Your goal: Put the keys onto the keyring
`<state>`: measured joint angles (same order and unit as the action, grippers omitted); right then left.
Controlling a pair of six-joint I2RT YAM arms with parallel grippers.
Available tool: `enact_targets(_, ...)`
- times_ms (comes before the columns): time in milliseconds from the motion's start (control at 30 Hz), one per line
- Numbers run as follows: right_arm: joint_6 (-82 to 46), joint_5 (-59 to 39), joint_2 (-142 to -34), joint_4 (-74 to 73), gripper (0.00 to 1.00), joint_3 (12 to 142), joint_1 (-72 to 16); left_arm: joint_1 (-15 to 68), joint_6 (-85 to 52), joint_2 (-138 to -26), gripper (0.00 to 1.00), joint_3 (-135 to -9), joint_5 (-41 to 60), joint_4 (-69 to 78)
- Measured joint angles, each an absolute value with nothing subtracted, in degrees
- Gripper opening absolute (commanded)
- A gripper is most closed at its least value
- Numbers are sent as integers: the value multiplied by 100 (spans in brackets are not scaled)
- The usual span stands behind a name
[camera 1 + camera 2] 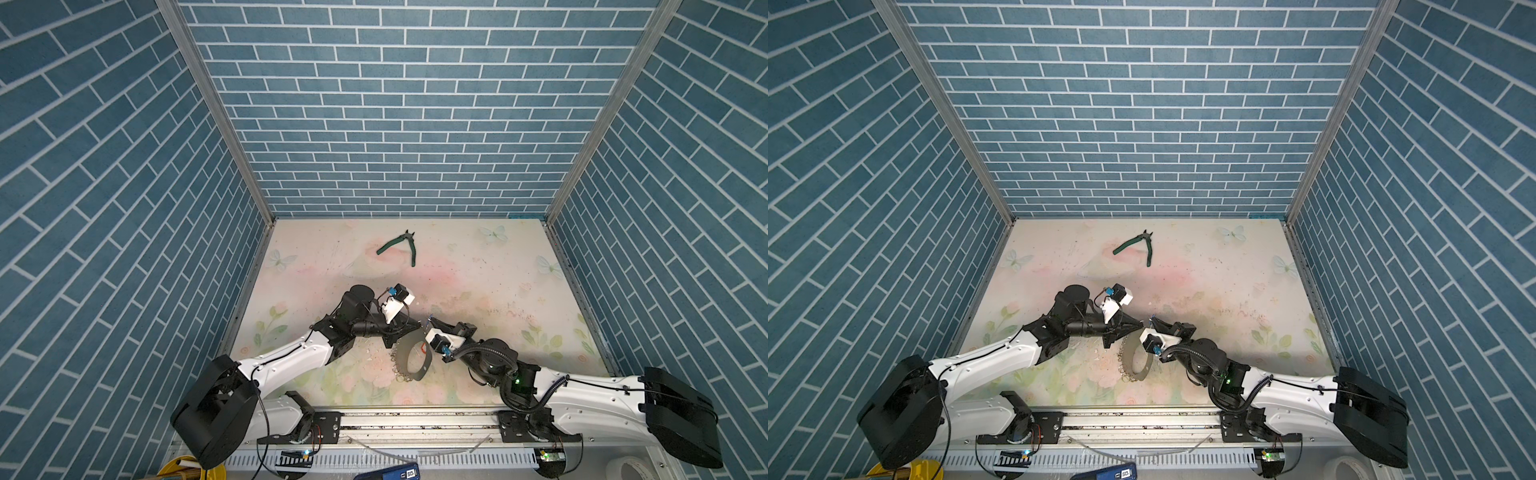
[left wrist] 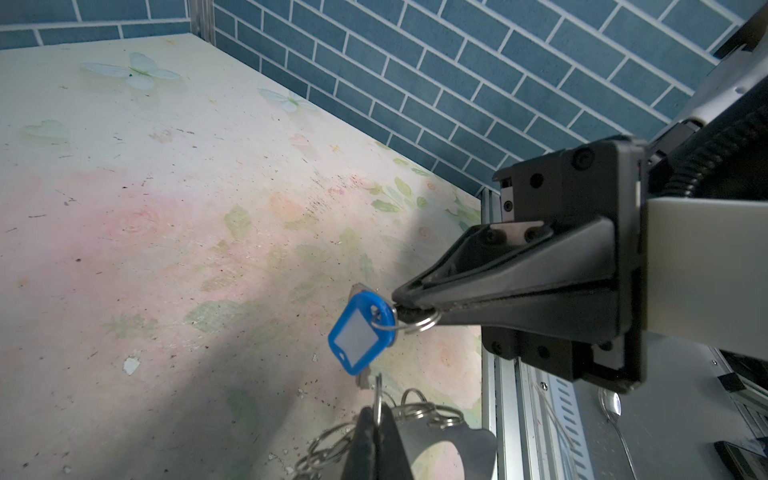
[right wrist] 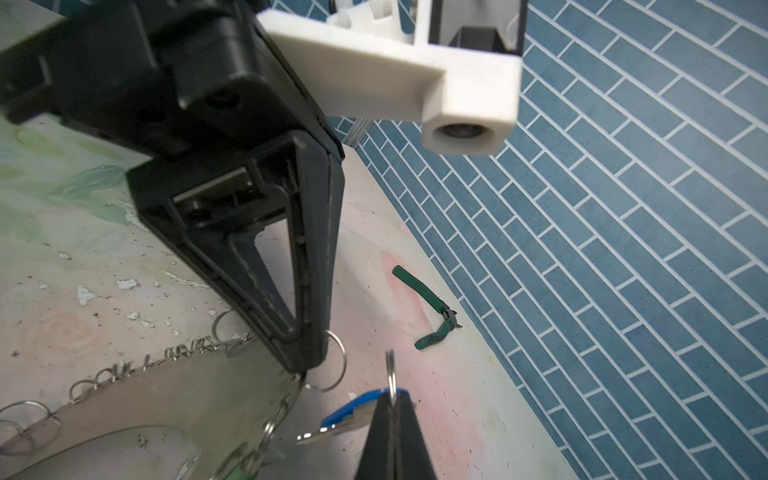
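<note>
The keys (image 2: 360, 332), one small silvery metal key joined to an oblong blue plastic tag with a white label window, hang from a thin silver split ring. The right claw (image 2: 399, 305) is clenched on that split ring, and the tag and key dangle from its tips. Just beside it, the left claw (image 3: 307, 365) is clenched on one of the many small silvery rings lining the edge of the keyring (image 3: 166, 395), a dark grey oval hoop. The two gripped rings are close together but apart, so the keys are not yet threaded on.

In a top view the keyring (image 1: 401, 353) sits near the front middle of the pale floral-printed desk (image 1: 498, 291). The two claw tips meet over its far edge. Green-handled pliers (image 1: 401, 246) lie spread open toward the back of the desk, well apart from both claws.
</note>
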<state>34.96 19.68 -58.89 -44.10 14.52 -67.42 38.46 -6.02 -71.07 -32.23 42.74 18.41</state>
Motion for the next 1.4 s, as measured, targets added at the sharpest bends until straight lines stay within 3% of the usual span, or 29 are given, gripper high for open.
enact_targets(1400, 3430, 2222, -6187, -4462, 0, 1446, -6899, 3804, -773, -7059, 0, -3221, 4294, 2040)
